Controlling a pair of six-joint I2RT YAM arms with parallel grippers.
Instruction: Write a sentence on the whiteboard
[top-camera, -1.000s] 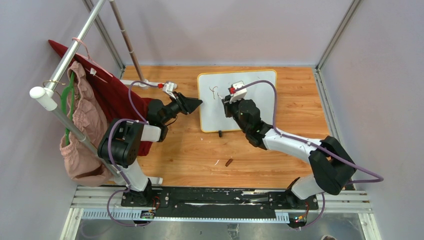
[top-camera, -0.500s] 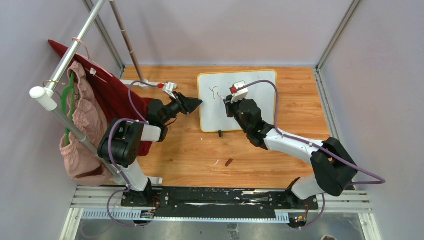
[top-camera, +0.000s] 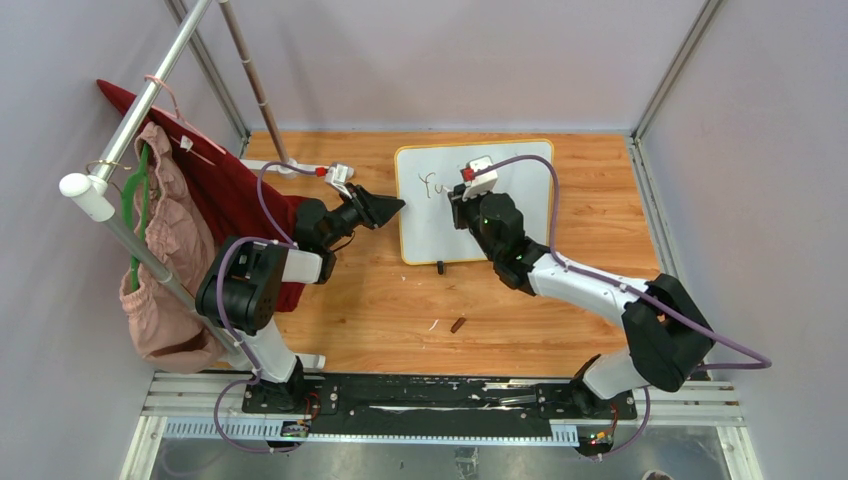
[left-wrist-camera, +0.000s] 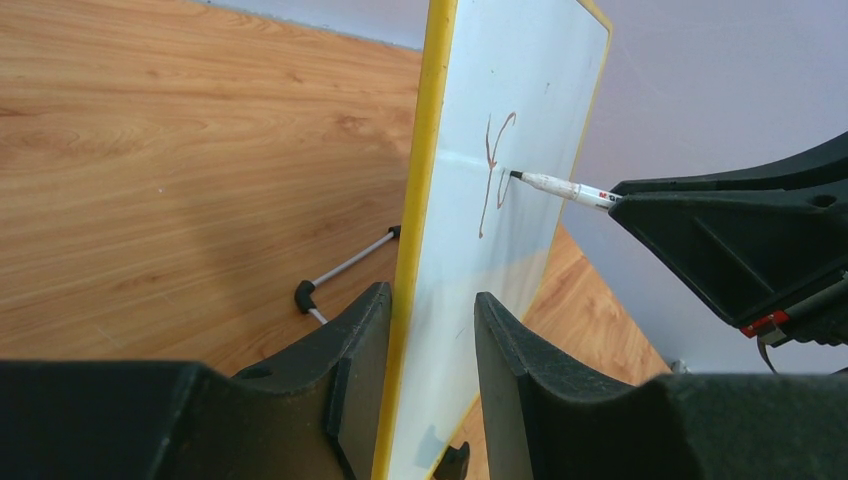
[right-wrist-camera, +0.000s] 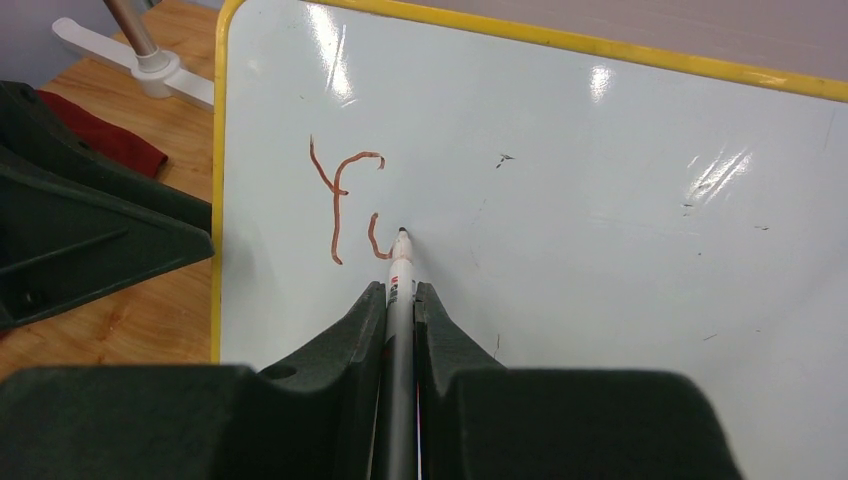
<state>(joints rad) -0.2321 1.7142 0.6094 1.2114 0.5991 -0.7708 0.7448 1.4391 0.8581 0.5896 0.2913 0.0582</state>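
Note:
The whiteboard (top-camera: 425, 235) with its yellow rim stands upright on the wooden table. It also shows in the left wrist view (left-wrist-camera: 540, 110) and the right wrist view (right-wrist-camera: 620, 200). My left gripper (top-camera: 398, 206) (left-wrist-camera: 432, 295) is shut on the board's left edge, one finger behind it and one in front. My right gripper (top-camera: 457, 200) (right-wrist-camera: 400, 290) is shut on a white marker (right-wrist-camera: 402, 270) (left-wrist-camera: 560, 187). The marker's tip touches the board. The sentence (right-wrist-camera: 345, 200) (top-camera: 432, 184) is a reddish-brown "Y" and a short curved stroke beside it.
A black clip foot (top-camera: 440, 266) sits at the board's near edge. A brown marker cap (top-camera: 458, 324) and a white scrap (top-camera: 433, 324) lie on the table. Red cloth (top-camera: 230, 190) and a pink garment (top-camera: 160, 250) hang on a metal rack at the left.
My right gripper has moved the marker slightly right and up on the board, adding a short curved stroke after the "Y". The left gripper has not moved.

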